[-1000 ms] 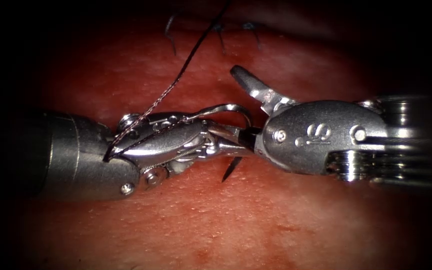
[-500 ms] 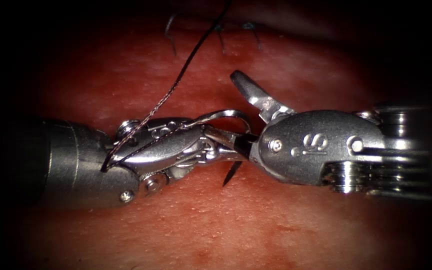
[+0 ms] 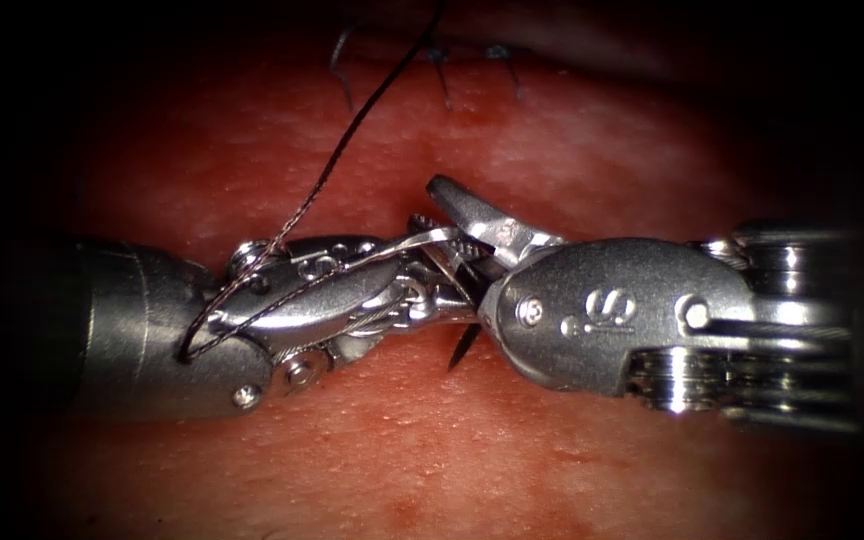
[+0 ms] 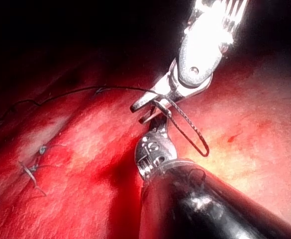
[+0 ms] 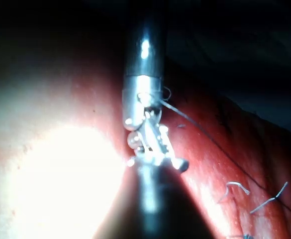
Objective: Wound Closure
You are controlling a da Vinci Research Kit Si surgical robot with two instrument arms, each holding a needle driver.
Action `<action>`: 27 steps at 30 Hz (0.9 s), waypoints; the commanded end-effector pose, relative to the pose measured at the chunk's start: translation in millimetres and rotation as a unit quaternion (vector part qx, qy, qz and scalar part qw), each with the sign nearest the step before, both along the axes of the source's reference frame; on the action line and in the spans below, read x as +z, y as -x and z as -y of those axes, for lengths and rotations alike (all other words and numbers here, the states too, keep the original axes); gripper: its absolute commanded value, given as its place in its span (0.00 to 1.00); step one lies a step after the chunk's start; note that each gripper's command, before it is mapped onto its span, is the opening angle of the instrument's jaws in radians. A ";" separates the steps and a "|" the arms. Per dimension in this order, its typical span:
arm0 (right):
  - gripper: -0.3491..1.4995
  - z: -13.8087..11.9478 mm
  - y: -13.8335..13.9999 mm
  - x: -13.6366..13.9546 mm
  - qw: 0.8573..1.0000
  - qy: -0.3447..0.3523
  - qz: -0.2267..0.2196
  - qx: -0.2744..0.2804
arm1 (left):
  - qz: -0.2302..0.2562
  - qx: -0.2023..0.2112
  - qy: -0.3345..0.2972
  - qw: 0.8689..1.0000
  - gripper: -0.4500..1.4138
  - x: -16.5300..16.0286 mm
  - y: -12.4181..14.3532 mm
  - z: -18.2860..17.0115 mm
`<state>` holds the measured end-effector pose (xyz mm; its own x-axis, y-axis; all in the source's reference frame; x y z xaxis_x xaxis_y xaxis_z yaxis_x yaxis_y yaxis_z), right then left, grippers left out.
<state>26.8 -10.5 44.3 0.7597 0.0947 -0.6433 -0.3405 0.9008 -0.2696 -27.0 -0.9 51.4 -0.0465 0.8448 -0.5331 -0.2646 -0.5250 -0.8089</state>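
Note:
The two tools meet tip to tip over the tissue (image 3: 512, 450). The right tool (image 3: 449, 218) has its jaws open around the curved needle (image 3: 420, 239) near the middle of its curve. The left tool (image 3: 449, 292) touches the same needle just below; its hold is hidden. The needle's sharp tip (image 3: 463, 347) hangs free under the tools, out of the tissue. Dark thread (image 3: 352, 135) runs from the top, loops around the left tool's wrist and ends at the needle's tail. In the left wrist view the needle (image 4: 197, 137) arcs out from the right tool (image 4: 152, 102).
A stitched stretch of the cut lies behind the tools, with short cut ends of thread (image 3: 442, 75) standing up. The same knots (image 4: 33, 172) and ends (image 5: 240, 187) lie off to one side in the wrist views. Red fluid stains the tissue.
The right tool's upper jaw is still open and has not yet shut on the needle. Both tools have drifted slightly left, and the thread loop moved with them.

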 end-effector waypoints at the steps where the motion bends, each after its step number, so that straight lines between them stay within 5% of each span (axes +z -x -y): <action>1: 0.00 -0.5 -0.2 0.2 1.000 0.005 -0.007 -0.003 | 0.004 0.003 0.000 1.000 0.50 0.4 0.7 -0.1; 2: 0.00 -0.7 0.1 0.1 1.000 0.007 -0.011 -0.003 | 0.004 0.003 0.000 1.000 0.61 0.3 0.6 -0.1; 6: 0.00 -2.5 2.3 -0.7 0.997 0.010 -0.053 -0.048 | 0.003 0.004 -0.005 1.000 0.83 -0.3 0.5 0.0; 11: 0.00 -5.4 6.8 -0.5 0.992 -0.008 -0.090 -0.092 | -0.023 0.022 0.018 0.999 0.85 -0.4 -0.1 0.2; 15: 0.00 -6.3 8.8 0.4 0.990 -0.036 -0.116 -0.074 | -0.053 0.032 0.044 0.997 0.83 -0.1 -0.4 0.2; 23: 0.00 -7.3 11.8 4.0 0.967 -0.134 -0.215 -0.030 | -0.103 0.070 0.113 0.986 0.64 2.6 -0.3 1.0; 27: 0.00 -7.0 11.4 5.7 0.957 -0.156 -0.243 -0.031 | -0.128 0.095 0.159 0.974 0.29 6.3 -0.1 0.9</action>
<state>14.8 -3.6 49.5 0.3870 0.3067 -0.8696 -0.2990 0.9338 0.1963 -26.4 -1.9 58.0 -0.3669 0.5869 -0.7218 -0.3076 -0.8088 -0.5013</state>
